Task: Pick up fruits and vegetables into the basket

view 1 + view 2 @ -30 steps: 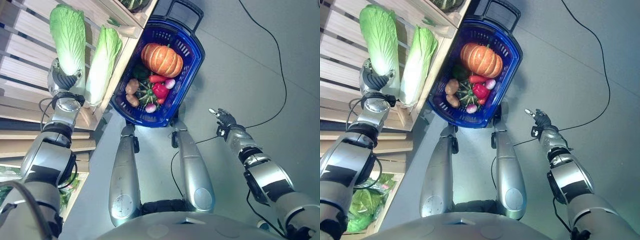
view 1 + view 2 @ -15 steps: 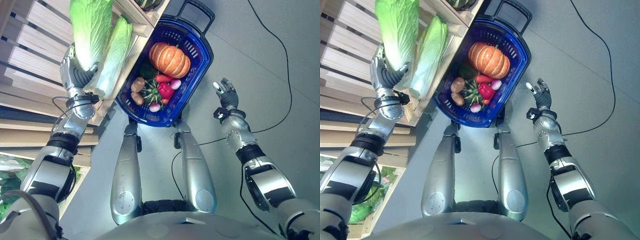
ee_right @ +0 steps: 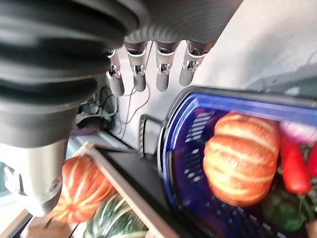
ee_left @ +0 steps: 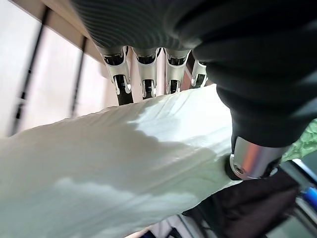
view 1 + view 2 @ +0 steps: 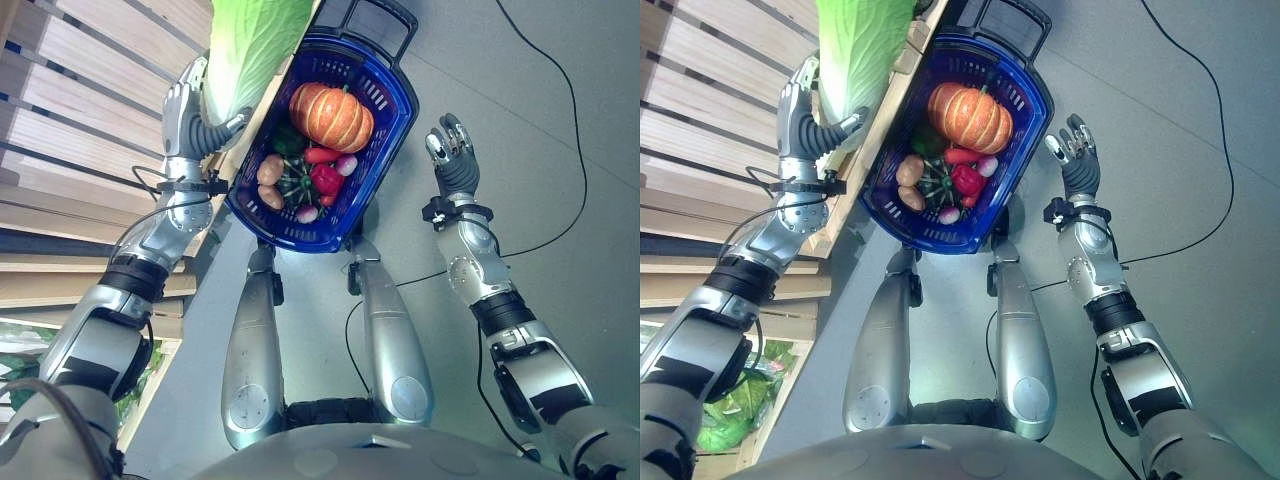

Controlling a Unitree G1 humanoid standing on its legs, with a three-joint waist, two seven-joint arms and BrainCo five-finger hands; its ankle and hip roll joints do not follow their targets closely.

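Even, bright light is cast over the floor (image 5: 560,120). The pumpkin (image 3: 242,158) is blurred in the right wrist view, perhaps by motion. The cabbage (image 4: 99,173) is glared white.

Basket (image 5: 395,95) between both hands — left hand (image 5: 190,115) with cabbage (image 5: 250,45), right hand (image 5: 452,160) beside.

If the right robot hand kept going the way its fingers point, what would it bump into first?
Probably nothing close. The right robot hand is open, fingers pointing up alongside the blue basket, not into it. Ahead shows bare grey floor, though depth is hard to judge.
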